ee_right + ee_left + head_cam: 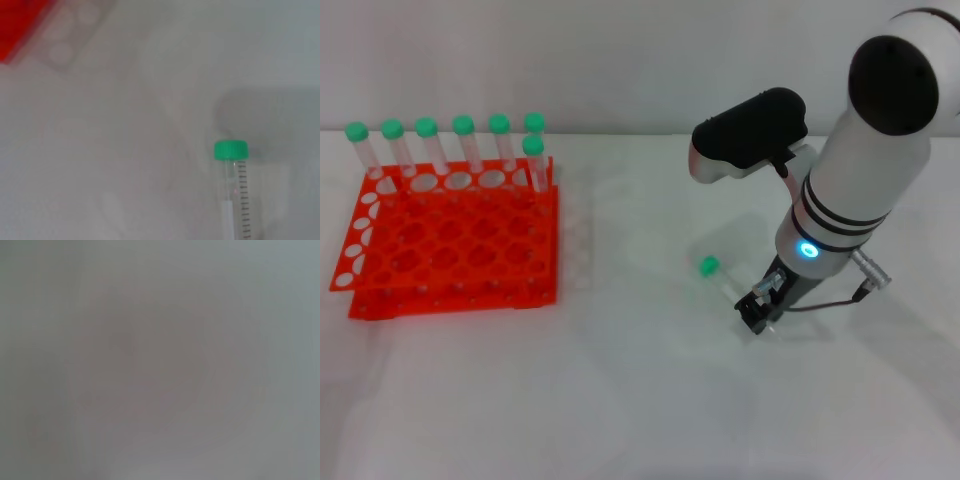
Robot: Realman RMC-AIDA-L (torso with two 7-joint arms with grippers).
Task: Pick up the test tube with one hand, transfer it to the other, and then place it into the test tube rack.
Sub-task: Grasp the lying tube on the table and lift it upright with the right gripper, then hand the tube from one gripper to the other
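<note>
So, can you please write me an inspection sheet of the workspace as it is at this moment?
Surface: white table, bare around the work.
Job's things: test tube with green cap lies on the table, cap toward the rack; test tube rack, orange-red, stands at the robot's left.
Clutter: seven other green-capped tubes stand upright along the rack's far edge.
Grippers: right gripper is low over the tube's tip end; contact cannot be judged. Left gripper not seen.
Cables: thin dark cable loops by the right wrist.
Surroundings: plain white wall behind; left wrist view shows only a blank surface.
</note>
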